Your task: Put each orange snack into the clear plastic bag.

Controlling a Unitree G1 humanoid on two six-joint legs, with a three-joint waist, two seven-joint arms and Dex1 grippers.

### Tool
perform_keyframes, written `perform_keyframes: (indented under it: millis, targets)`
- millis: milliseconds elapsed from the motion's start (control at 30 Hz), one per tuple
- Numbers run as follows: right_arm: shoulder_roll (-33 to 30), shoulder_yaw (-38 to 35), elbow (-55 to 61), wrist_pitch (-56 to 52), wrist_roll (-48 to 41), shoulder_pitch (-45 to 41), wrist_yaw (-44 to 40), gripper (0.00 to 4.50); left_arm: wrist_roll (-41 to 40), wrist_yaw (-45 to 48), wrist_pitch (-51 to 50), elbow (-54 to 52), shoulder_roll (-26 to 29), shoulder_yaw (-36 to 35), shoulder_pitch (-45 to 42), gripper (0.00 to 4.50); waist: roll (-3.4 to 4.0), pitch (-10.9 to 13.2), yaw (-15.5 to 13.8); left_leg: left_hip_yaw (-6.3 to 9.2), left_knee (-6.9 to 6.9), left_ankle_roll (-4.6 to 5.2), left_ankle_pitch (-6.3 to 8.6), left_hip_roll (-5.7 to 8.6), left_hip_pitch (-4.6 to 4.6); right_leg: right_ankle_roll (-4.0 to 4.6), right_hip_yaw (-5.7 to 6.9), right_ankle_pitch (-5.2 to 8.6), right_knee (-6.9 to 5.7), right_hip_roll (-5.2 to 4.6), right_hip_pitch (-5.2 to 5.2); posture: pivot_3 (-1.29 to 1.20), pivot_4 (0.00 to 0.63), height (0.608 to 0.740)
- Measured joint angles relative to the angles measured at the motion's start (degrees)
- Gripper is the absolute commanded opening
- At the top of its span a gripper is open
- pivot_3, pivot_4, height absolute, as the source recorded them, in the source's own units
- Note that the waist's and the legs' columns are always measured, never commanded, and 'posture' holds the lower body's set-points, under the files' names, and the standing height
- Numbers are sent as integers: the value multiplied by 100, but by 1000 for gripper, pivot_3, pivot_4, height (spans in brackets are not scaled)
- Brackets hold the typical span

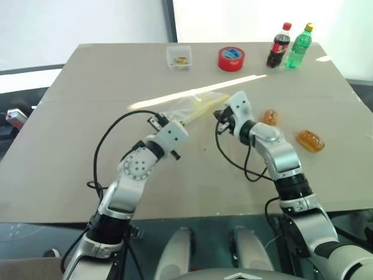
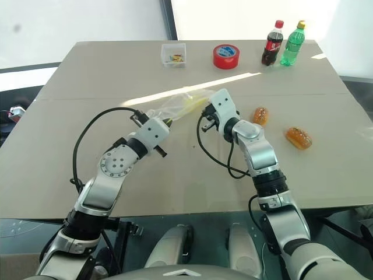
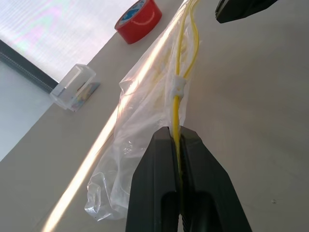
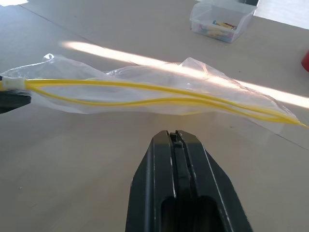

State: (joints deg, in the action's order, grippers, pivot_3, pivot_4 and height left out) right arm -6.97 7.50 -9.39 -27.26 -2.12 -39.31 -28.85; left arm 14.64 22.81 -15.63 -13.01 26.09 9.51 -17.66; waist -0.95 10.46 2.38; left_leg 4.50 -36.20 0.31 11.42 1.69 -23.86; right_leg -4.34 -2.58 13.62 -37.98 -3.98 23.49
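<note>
Surface: a plain beige table (image 1: 87,169). At the upper middle of the frame stand a small clear box (image 1: 179,57) holding yellow bits, a red roll of tape (image 1: 231,59), a cola bottle (image 1: 278,45) and a green bottle (image 1: 299,45), the two bottles side by side. Two orange snacks (image 1: 270,117) (image 1: 310,140) lie right of centre, apart. A clear plastic bag (image 1: 192,108) sits at centre.
</note>
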Motion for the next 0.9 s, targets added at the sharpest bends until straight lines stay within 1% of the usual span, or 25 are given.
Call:
perform_keyframes:
  millis: [200,533,733,900]
  targets:
    - [2,36,-64,42,-14,-167,8,47,-12,73,-15,-122,20,1,62,0,0,0,-2,0,0,0,0,0,0,0,0,0,0,0,0,0,150,740]
    - [-4,119,-43,75,-62,-170,-112,47,11,129,35,-140,64,10,97,0,0,0,-1,0,0,0,0,0,0,0,0,0,0,0,0,0,150,740]
    - [-146,325,483,-221,-279,-61,-509,47,10,128,27,-140,56,8,97,0,0,0,-2,2,0,0,0,0,0,0,1,0,1,0,0,0,150,740]
    - [-167,381,700,-419,-410,-50,-633,47,9,128,26,-140,54,8,97,0,0,0,-1,2,0,0,0,0,0,0,2,0,0,0,0,0,150,740]
